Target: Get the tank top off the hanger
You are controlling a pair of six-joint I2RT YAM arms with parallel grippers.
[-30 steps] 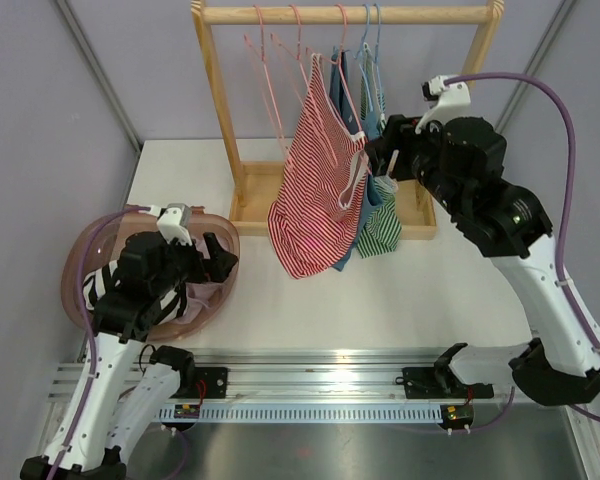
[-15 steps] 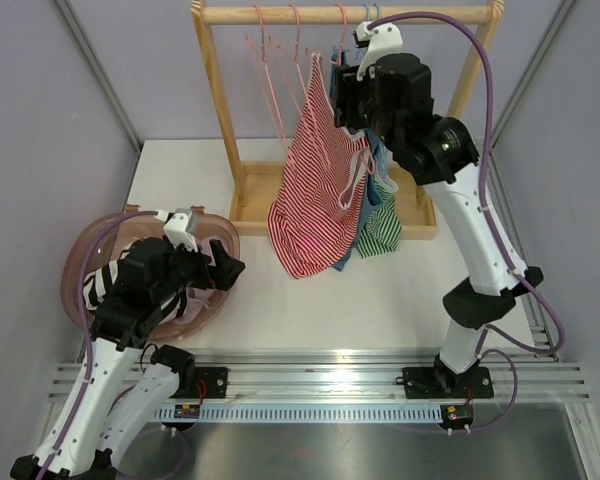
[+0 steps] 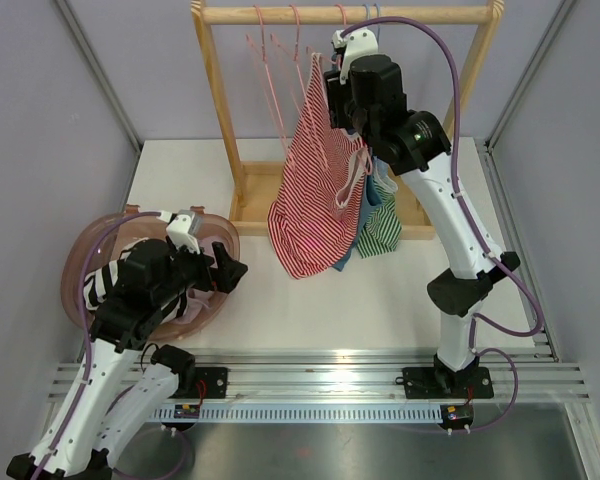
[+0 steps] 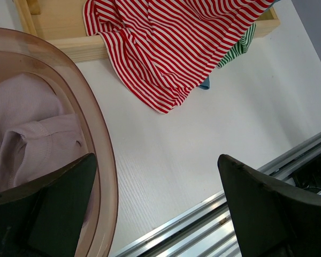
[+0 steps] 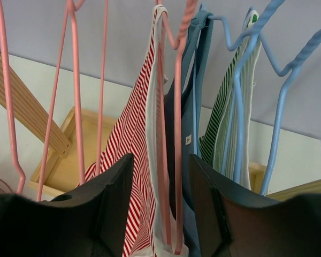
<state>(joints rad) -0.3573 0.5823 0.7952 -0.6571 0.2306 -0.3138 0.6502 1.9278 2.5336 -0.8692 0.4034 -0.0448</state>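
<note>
The red-and-white striped tank top (image 3: 308, 190) hangs from a pink hanger (image 3: 327, 75) on the wooden rack (image 3: 340, 14). Its hem drapes over the rack's base. My right gripper (image 3: 333, 100) is high at the garment's shoulder. In the right wrist view it (image 5: 160, 198) is open, and its jaws stand either side of the pink hanger (image 5: 177, 134) and the top's white-edged strap (image 5: 125, 144). My left gripper (image 3: 225, 270) is open and empty at the basket's right rim. The left wrist view shows it (image 4: 155, 209) above the white table, with the top's hem (image 4: 171, 48) beyond.
A dark blue top (image 5: 200, 80) and a green striped top (image 5: 224, 118) hang on blue hangers (image 5: 281, 107) just right of the red one. Empty pink hangers (image 5: 75, 91) hang to its left. A translucent brown basket (image 4: 104, 155) holds clothes (image 4: 32, 134) at the left.
My right arm has swung up and left, from beside the clothes on the rack's right to the top of the red tank top's hanger. My left gripper has shifted slightly right.
</note>
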